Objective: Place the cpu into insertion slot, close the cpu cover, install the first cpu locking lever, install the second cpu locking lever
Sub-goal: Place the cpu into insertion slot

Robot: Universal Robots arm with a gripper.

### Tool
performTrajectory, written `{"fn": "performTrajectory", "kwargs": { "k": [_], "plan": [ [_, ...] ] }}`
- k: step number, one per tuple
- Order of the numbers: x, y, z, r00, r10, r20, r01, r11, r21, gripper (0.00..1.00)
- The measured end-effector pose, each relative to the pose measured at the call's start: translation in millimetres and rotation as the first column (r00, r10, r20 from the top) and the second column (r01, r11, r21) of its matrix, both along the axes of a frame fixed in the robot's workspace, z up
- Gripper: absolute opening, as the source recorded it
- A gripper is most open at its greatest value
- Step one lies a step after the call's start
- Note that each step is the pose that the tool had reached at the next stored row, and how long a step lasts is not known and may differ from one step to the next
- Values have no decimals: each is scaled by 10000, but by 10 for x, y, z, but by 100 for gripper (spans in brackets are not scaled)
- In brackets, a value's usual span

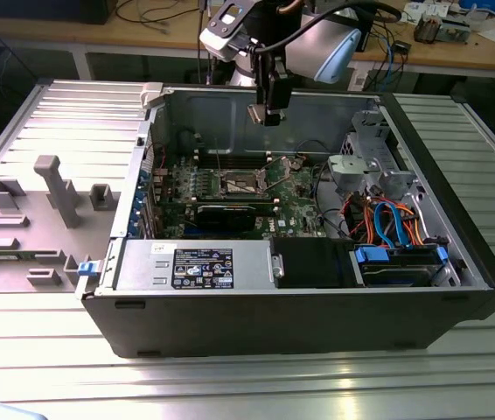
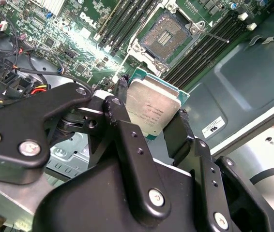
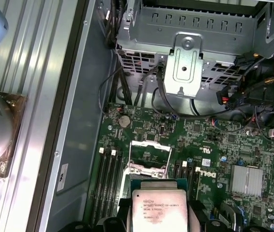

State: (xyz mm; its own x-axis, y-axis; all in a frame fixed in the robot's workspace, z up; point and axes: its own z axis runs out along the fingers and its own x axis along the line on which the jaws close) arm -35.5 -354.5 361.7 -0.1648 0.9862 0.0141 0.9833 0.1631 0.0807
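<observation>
Seen from my remote station: the gripper (image 2: 151,99) is clamped on the cpu (image 2: 152,110) by two opposite edges, the chip's metal top facing both wrist cameras. I see the chip hanging above the insertion slot (image 2: 168,30), well clear of it. The slot lies uncovered on the green motherboard (image 3: 209,140), its contact field bare, with black memory slots (image 2: 127,21) on either side of it.
</observation>
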Motion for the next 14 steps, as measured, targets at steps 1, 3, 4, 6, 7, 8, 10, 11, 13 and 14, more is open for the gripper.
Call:
{"fn": "performTrajectory", "kwargs": {
  "k": [1,3,4,6,7,8,10,11,13,14],
  "plan": [
    [0,0,0,10000,-1,0,1,10000,0,55],
    [0,0,0,10000,-1,0,1,10000,0,55],
    [0,0,0,10000,-3,0,3,10000,0,55],
    [0,0,0,10000,-33,0,33,10000,0,55],
    [0,0,0,10000,-60,0,60,10000,1,55],
    [0,0,-1,10000,-85,0,85,10000,0,55],
    [0,0,-3,9999,-168,-3,168,9999,0,55],
    [0,0,-3,9998,-192,-3,192,9998,0,55],
    [0,0,-4,9997,-262,-3,262,9997,0,55],
    [0,0,-5,9995,-310,-3,310,9995,0,55]
  ]
}}
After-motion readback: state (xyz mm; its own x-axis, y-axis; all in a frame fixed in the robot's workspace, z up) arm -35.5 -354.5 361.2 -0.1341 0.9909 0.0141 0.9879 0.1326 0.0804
